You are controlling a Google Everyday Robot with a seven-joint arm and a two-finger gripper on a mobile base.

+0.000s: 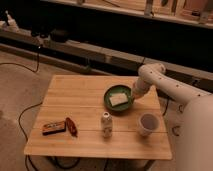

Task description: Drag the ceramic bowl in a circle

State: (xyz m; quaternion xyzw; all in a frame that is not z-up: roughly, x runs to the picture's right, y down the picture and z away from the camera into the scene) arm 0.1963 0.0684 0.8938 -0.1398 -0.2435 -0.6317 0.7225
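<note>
The ceramic bowl (109, 93) sits on the right half of the wooden tabletop (75, 97), toward the far edge, dark green and the widest dish out there. Inside it lies a pale, flat, squarish piece (118, 99), a little off centre toward the right. The white arm (165, 85) reaches in from the right, bends at a rounded joint above the table's far right corner and drops down. The gripper (133, 96) is right at the bowl's right-hand rim, low and touching it as far as I can see. Whether the gripper is clamped on that rim or merely pressed against it, I cannot tell from where I stand. Nearer to me, just right of the bowl and clear of it, a white cup (147, 123) stands upright with its mouth open to the ceiling. In front of the bowl, about mid-table, a small pale bottle (106, 124) stands upright too, apart from both dishes. Over on the left near the front edge lie a flat dark packet (53, 127) and, just beside it, a small reddish wrapper (71, 126) set at an angle. A dark cable (25, 112) trails across the floor to the left of the table.
</note>
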